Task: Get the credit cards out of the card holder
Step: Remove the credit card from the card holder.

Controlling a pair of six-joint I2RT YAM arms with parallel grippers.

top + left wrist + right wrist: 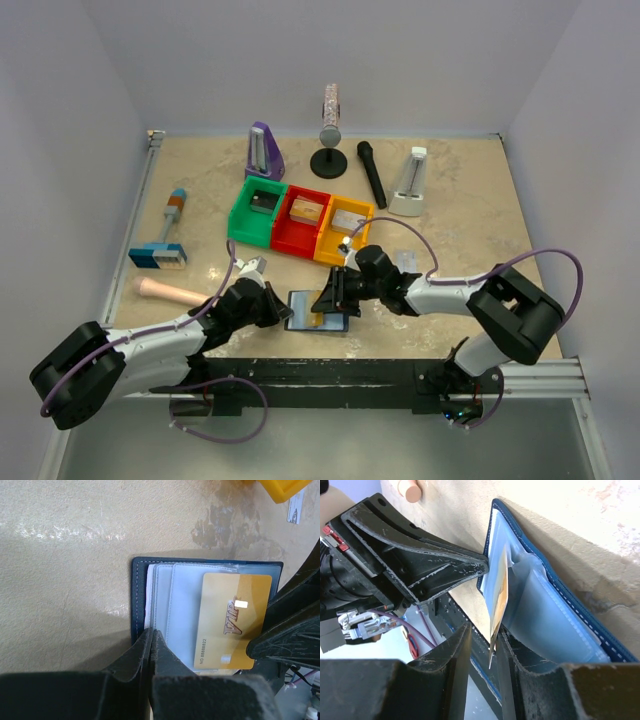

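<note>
The card holder [303, 311], a navy-blue wallet, lies open near the table's front edge, its pale lining [185, 605] facing up. My left gripper [151, 636] is shut on its left edge, also seen from above [272, 304]. An amber-yellow credit card [232, 620] sticks halfway out of a pocket. In the right wrist view the card [499, 600] stands edge-on between the fingers of my right gripper [484, 647], which is open; the card's edge touches one finger only. A pale card [405, 258] lies on the table by the yellow bin. The dark card is hidden.
Green [256, 212], red [303, 218] and yellow [343, 228] bins stand just behind the wallet. A peach cylinder [172, 291] and a blue-and-white block [157, 256] lie to the left. Two metronomes, a black microphone [371, 172] and a stand are at the back.
</note>
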